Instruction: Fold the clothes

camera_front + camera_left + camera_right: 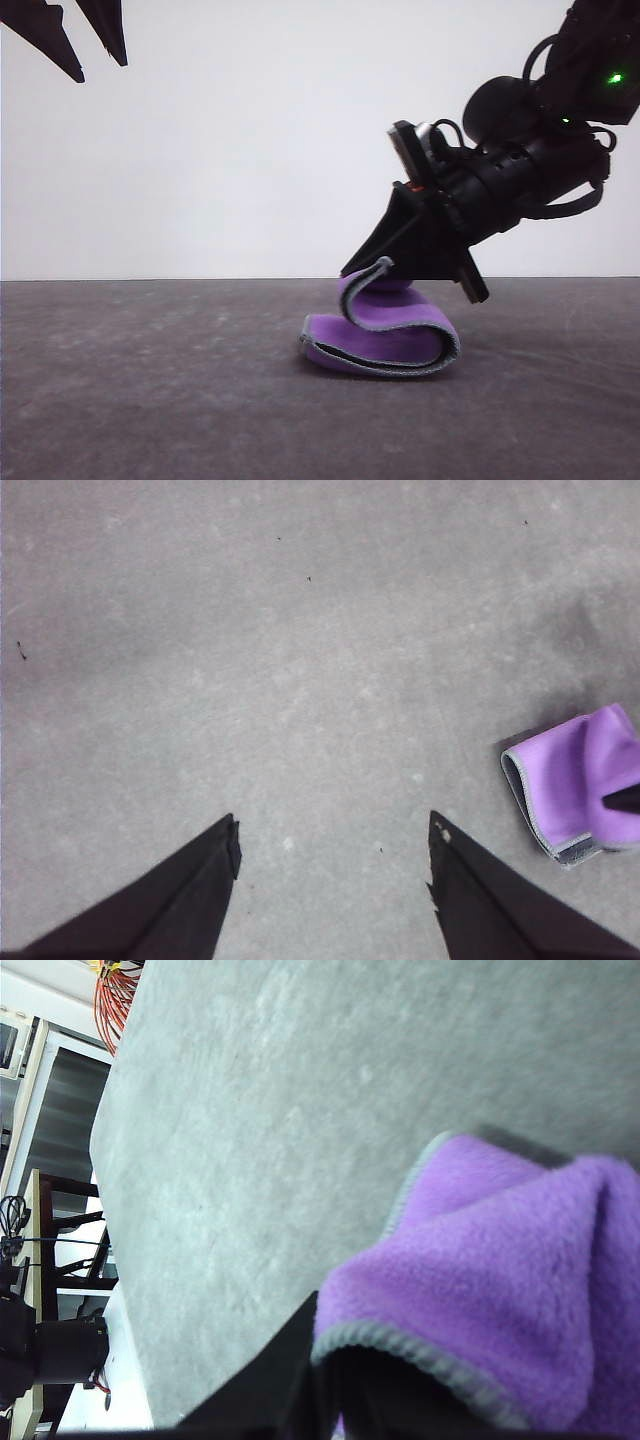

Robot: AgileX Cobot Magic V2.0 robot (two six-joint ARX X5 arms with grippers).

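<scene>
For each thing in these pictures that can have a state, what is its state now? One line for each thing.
cloth: lying on the table in a loose S-shaped fold, purple face outward, one edge lifted.
right gripper: shut on the cloth's lifted edge, low over the table.
left gripper: open, holding nothing, raised above the table and apart from the cloth.
table: grey and flat, bearing the cloth.

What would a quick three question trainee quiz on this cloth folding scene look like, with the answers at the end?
1. True or false: the right tool grips the cloth by its edge.
2. Which colour of the cloth faces outward: A purple, B white, C green?
3. Fill in: the left tool hangs open above the ____, touching nothing.

Key: 1 true; 2 A; 3 table.
</scene>
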